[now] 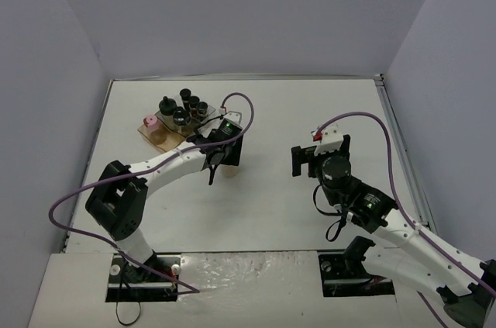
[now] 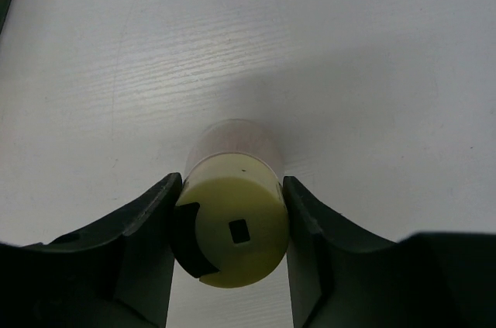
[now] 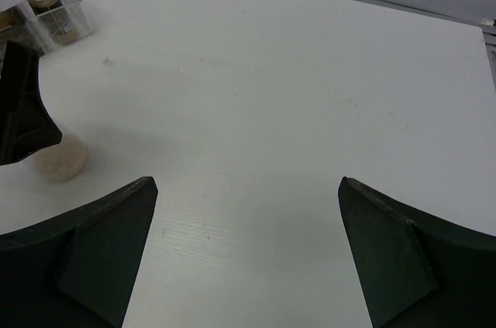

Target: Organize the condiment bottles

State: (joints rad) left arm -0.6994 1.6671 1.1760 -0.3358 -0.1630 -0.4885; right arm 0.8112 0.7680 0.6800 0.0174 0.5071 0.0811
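Observation:
My left gripper [image 1: 221, 159] is shut on a clear jar with a yellow-green cap [image 2: 232, 227] and pale contents. Its fingers [image 2: 151, 219] press the cap from both sides. The jar [image 1: 227, 173] is upright at the table surface, right of the tray; it also shows in the right wrist view [image 3: 56, 161]. Several black-capped jars [image 1: 186, 103] and a pink-capped jar [image 1: 151, 122] stand in the stepped clear-and-amber tray [image 1: 164, 140] at the back left. My right gripper [image 1: 310, 159] is open and empty over bare table [image 3: 246, 184].
The tray's clear corner [image 3: 58, 22] shows at the top left of the right wrist view. White walls enclose the table on three sides. A purple cable [image 1: 240, 103] loops above the left wrist.

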